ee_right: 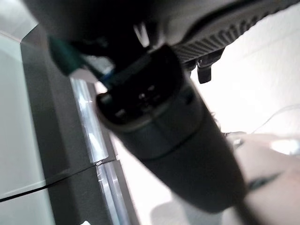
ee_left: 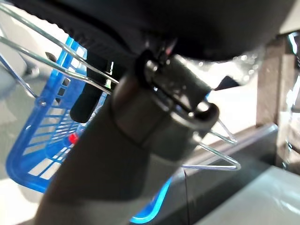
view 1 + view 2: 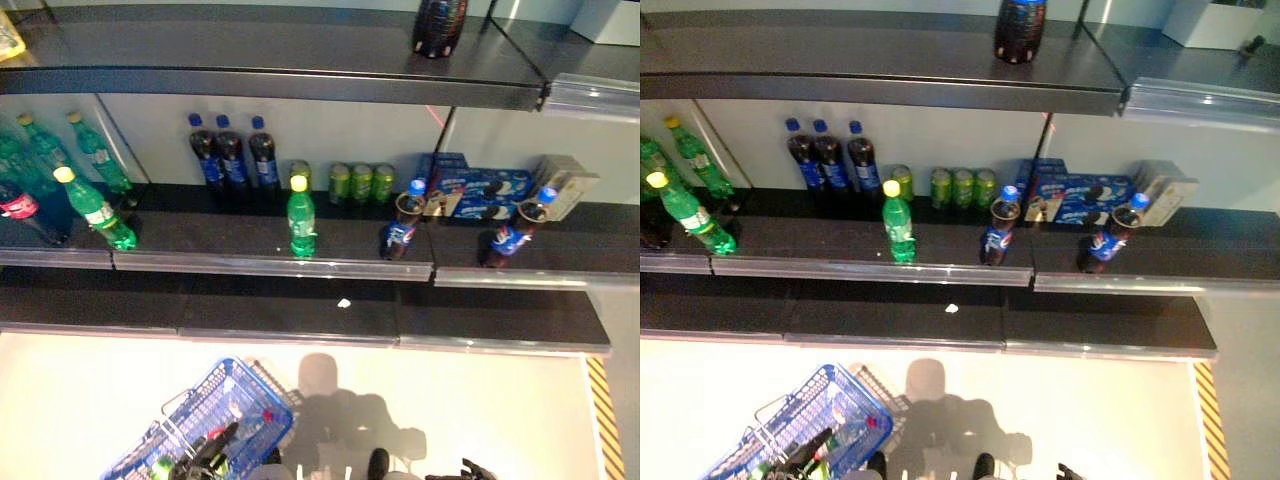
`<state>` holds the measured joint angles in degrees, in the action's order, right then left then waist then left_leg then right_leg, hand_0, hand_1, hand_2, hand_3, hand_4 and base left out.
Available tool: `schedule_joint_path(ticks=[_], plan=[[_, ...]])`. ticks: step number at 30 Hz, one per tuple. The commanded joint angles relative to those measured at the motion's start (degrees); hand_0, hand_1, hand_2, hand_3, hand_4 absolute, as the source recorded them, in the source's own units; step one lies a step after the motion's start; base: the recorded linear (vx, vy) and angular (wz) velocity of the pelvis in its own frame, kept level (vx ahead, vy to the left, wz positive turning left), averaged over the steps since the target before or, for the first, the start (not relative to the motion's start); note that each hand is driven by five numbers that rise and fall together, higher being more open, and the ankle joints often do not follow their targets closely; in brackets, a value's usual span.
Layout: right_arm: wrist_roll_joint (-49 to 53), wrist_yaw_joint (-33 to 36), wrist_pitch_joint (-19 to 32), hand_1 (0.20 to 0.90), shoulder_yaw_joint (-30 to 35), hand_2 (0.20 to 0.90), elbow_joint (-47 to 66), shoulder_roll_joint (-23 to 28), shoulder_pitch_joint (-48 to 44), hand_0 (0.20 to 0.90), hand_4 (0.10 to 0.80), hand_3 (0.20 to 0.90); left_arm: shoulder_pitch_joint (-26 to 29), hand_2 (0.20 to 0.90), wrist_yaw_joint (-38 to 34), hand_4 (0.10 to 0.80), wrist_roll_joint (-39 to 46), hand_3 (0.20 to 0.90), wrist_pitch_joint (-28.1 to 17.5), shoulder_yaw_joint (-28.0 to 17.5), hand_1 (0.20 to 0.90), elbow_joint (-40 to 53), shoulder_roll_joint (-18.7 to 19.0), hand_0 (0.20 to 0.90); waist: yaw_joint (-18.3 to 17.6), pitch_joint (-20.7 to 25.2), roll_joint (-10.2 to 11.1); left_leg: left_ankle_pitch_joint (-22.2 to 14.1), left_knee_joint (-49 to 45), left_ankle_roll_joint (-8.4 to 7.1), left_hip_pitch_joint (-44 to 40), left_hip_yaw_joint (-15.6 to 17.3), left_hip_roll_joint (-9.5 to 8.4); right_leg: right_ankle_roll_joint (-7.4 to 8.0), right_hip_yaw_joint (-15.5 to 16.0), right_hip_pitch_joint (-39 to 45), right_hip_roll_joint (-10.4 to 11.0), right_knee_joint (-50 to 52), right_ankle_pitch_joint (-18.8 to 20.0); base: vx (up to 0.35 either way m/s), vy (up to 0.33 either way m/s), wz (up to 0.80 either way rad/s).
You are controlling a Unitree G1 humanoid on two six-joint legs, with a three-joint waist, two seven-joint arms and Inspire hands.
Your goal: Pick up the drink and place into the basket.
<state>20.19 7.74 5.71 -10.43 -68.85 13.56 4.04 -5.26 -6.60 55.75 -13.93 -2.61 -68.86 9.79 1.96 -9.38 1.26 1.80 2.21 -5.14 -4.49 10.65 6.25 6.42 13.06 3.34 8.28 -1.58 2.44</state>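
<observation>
Drinks stand on the middle shelf point(image 3: 270, 262). A green bottle with a yellow cap point(image 3: 301, 220) is alone near its front edge. Two cola bottles with blue caps point(image 3: 404, 226) point(image 3: 517, 232) stand to the right of it. The blue wire-handled basket point(image 3: 215, 412) hangs low at the left above the pale floor, with a few small items inside. My left hand point(image 3: 205, 455) is at the basket's wire handle point(image 2: 206, 161), fingers curled around it. My right hand point(image 3: 466, 470) shows only at the bottom edge, far from the shelves and holding nothing I can see.
Three dark bottles point(image 3: 232, 155) and green cans point(image 3: 360, 182) line the back of the shelf, with blue boxes point(image 3: 480, 190) to their right. Green bottles point(image 3: 95, 208) and a red-labelled one point(image 3: 20, 205) stand at left. A dark bottle point(image 3: 440, 25) is on the top shelf. Striped tape point(image 3: 605, 415) marks the floor at right.
</observation>
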Motion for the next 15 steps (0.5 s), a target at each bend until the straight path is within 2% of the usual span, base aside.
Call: schedule_joint_path(ticks=[1, 2, 5, 6, 7, 8, 9, 10, 11, 13, 14, 15], plan=[[0.39, 0.66, 2.31, 0.900, -2.65, 0.900, 2.98, -0.61, -1.19, 0.900, 0.800, 0.900, -1.07, 0.300, 3.16, 0.100, -2.90, 0.200, -3.97, 1.33, 0.300, 4.03, 1.53, 0.300, -1.65, -0.68, -0.02, -5.74, -5.88, 4.17, 0.16, -1.90, -4.83, -0.33, -3.57, -7.68, -3.27, 15.25, -2.69, -0.047, -0.024, -0.01], [1.46, 0.81, 2.58, 0.900, -3.51, 0.900, 3.78, -0.68, -1.31, 0.900, 0.800, 0.900, 0.26, 0.300, 2.94, 0.100, -3.12, 0.200, -3.79, 2.17, 0.300, 3.63, 2.92, 0.300, -3.01, -1.26, -0.29, -6.20, -6.92, 4.64, 0.74, -3.44, -5.02, -0.86, -6.67, -8.44, -3.88, 16.21, -3.72, -0.054, -0.075, 0.07], [0.01, 1.40, 2.29, 0.900, -4.24, 0.900, 4.18, -0.51, -1.96, 0.900, 0.800, 0.900, 1.89, 0.300, 2.14, 0.100, -1.68, 0.200, -3.72, 2.68, 0.300, 3.80, 2.99, 0.300, -3.03, -1.54, -0.82, -6.28, -8.47, 4.70, 1.36, -5.00, -5.08, 0.63, -8.69, -7.11, 1.03, 13.29, -2.11, -0.025, -0.159, 0.26], [-0.70, 1.35, 2.16, 0.900, -4.20, 0.900, 3.75, -0.30, -2.29, 0.900, 0.800, 0.900, 2.08, 0.300, 2.37, 0.100, -1.01, 0.200, -3.75, 2.84, 0.300, 3.89, 2.91, 0.300, -3.08, -1.54, -1.13, -6.47, -8.60, 4.38, 1.26, -5.61, -4.68, 1.67, -10.19, -7.12, 3.52, 11.03, -0.21, 0.003, -0.193, 0.08], [-1.26, 1.21, 1.92, 0.900, -4.18, 0.900, 3.49, -0.22, -2.49, 0.900, 0.800, 0.900, 2.09, 0.300, 2.54, 0.100, -0.53, 0.200, -3.78, 2.93, 0.300, 3.95, 2.87, 0.300, -3.11, -1.68, -1.34, -6.62, -8.57, 4.19, 0.94, -5.71, -4.35, 2.18, -10.68, -6.95, 4.58, 10.02, 0.63, 0.033, -0.232, -0.04], [-2.51, 1.21, 1.56, 0.900, -4.44, 0.900, 3.34, -0.20, -2.85, 0.900, 0.800, 0.900, 1.85, 0.300, 2.75, 0.100, 0.60, 0.200, -3.82, 3.27, 0.300, 4.21, 2.92, 0.300, -3.15, -1.90, -1.50, -7.06, -8.58, 3.80, 0.23, -5.73, -3.50, 3.10, -11.24, -7.24, 6.20, 8.90, 2.25, 0.053, -0.339, -0.07], [-5.36, 0.91, 0.59, 0.900, -5.27, 0.900, 4.14, 0.05, -3.31, 0.900, 0.800, 0.900, 1.53, 0.300, 2.57, 0.100, 1.06, 0.200, -3.79, 3.25, 0.300, 5.03, 2.92, 0.300, -2.84, -1.79, -1.45, -7.22, -8.82, 2.84, -0.12, -5.03, -1.61, 3.70, -10.46, -6.29, 7.22, 7.41, 2.30, 0.078, -0.478, -0.07], [-7.08, -0.30, -0.85, 0.900, -6.36, 0.900, 6.00, 0.40, -3.37, 0.900, 0.800, 0.900, 1.16, 0.300, 1.56, 0.100, 0.65, 0.200, -3.73, 3.01, 0.300, 6.13, 2.66, 0.300, -2.60, -1.54, -1.18, -7.09, -9.19, 1.94, -0.24, -4.01, 0.32, 3.62, -9.26, -5.20, 7.08, 6.51, 1.71, 0.073, -0.533, -0.11], [-8.24, -1.67, -2.00, 0.900, -7.42, 0.900, 8.17, 0.95, -3.22, 0.900, 0.800, 0.900, 0.65, 0.300, 0.55, 0.100, 0.95, 0.200, -3.75, 3.15, 0.300, 7.45, 2.35, 0.300, -2.58, -1.38, -0.79, -6.61, -9.73, 1.11, 0.00, -3.48, 1.84, 3.13, -8.85, -4.61, 5.85, 6.10, 1.01, 0.048, -0.463, -0.16], [-9.00, -3.63, -2.83, 0.900, -9.16, 0.900, 11.96, 2.09, -3.02, 0.900, 0.800, 0.900, 0.20, 0.300, -0.24, 0.100, 1.76, 0.200, -3.34, 3.71, 0.300, 9.52, 2.18, 0.300, -2.41, -1.50, -0.29, -5.71, -10.51, 0.25, 1.08, -3.42, 3.49, 2.14, -8.44, -4.40, 4.18, 6.29, 0.01, -0.029, -0.372, -0.17], [-7.92, -6.24, -3.25, 0.900, -10.68, 0.900, 16.42, 3.35, -2.70, 0.900, 0.800, 0.900, 0.22, 0.300, -0.83, 0.100, 0.30, 0.200, -2.40, 4.56, 0.300, 11.39, 2.32, 0.300, -1.92, -2.19, 0.56, -4.24, -11.18, -0.44, 2.67, -3.08, 5.00, 0.90, -7.49, -4.17, 2.54, 6.54, -0.79, -0.061, -0.349, 0.00], [-7.29, -6.93, -3.29, 0.900, -10.98, 0.900, 17.81, 3.75, -2.49, 0.900, 0.800, 0.900, 0.23, 0.300, -0.68, 0.100, -0.94, 0.200, -2.04, 4.91, 0.300, 11.68, 2.32, 0.300, -1.87, -2.38, 0.73, -3.23, -11.18, -0.73, 3.16, -2.77, 5.73, 0.46, -6.99, -4.04, 1.95, 6.59, -1.04, -0.054, -0.363, 0.11]])
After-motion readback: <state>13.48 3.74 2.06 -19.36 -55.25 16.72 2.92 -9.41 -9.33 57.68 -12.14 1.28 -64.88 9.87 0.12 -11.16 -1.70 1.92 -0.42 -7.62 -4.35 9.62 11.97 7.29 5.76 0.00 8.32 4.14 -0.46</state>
